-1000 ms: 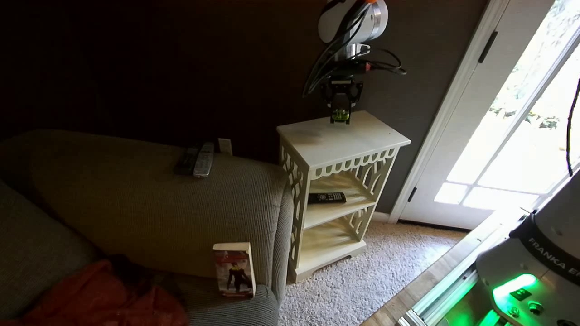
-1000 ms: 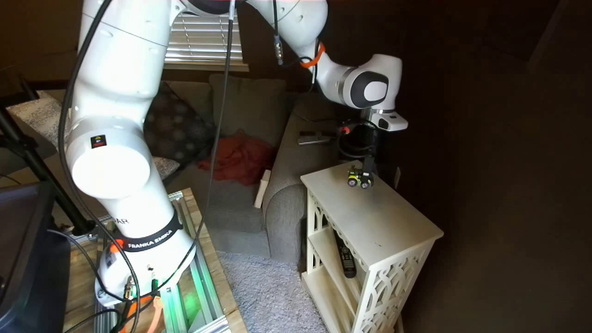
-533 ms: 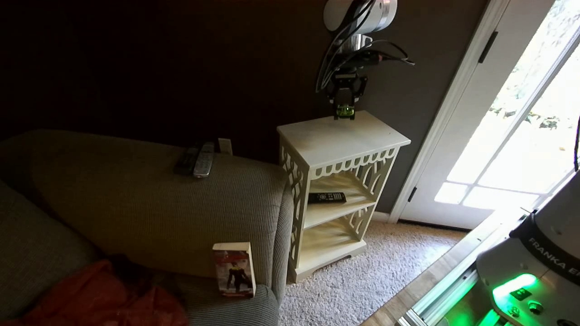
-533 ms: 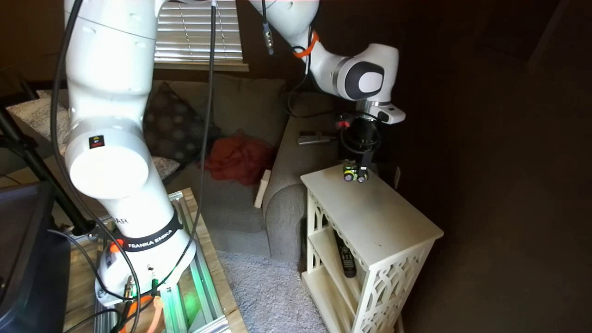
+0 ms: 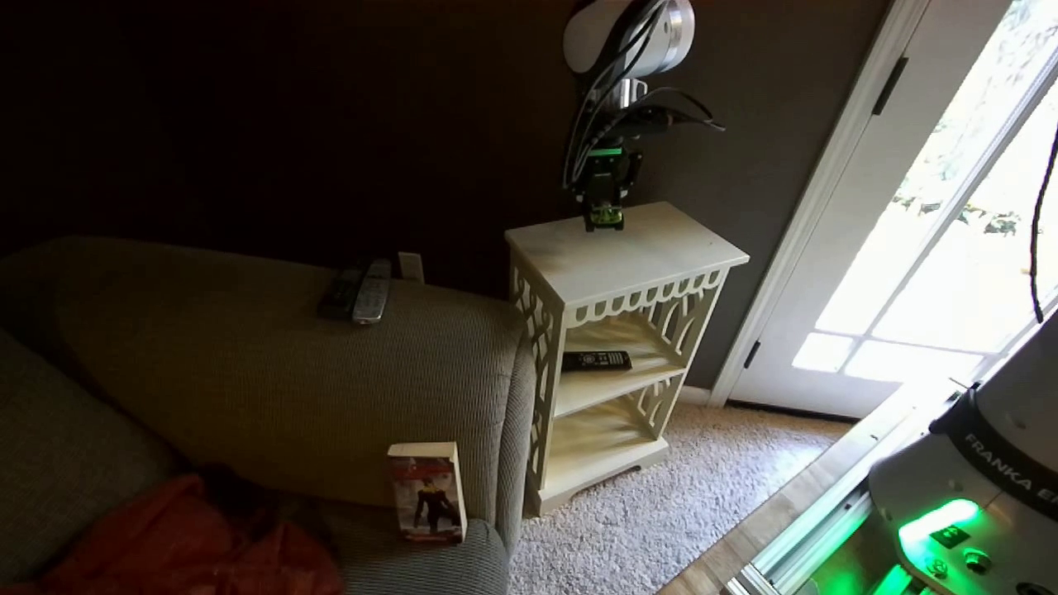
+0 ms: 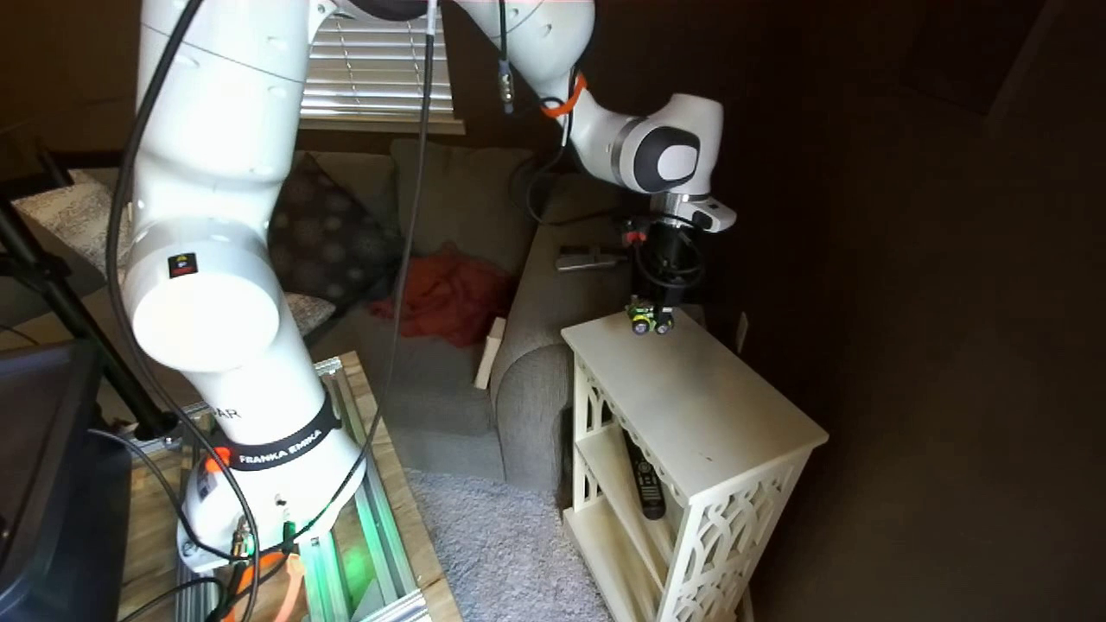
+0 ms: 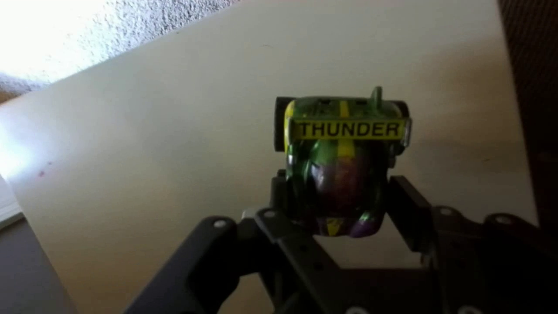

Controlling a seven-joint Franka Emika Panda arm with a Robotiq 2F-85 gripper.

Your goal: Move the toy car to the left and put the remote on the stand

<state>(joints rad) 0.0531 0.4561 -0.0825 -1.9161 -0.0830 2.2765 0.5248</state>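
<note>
We see the gripper [image 7: 338, 187] pinching the toy car [image 7: 344, 165] over the stand [image 7: 187, 109].
The arm [image 6: 596, 142] hangs its end toward six o'clock, fingers [image 7: 407, 209] closed to the car's width; whether its wheels [image 6: 640, 327] touch the stand, we cannot tell. We read THUNDER on its sign [image 7: 348, 130]. In an exterior view, at nine o'clock from the stand, the grey remote [image 5: 373, 293] lies on the armrest [image 5: 430, 355] by a dark oblong [image 5: 340, 293], hard to make out. The base [image 6: 298, 484] reads FRANKA EMIKA.

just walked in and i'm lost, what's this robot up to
A robot arm is gripping the green toy car between its fingers at the top of the stand; whether the car touches it is unclear. The grey remote is not on the stand yet: it lies on the sofa arm beside a darker oblong object.
</note>
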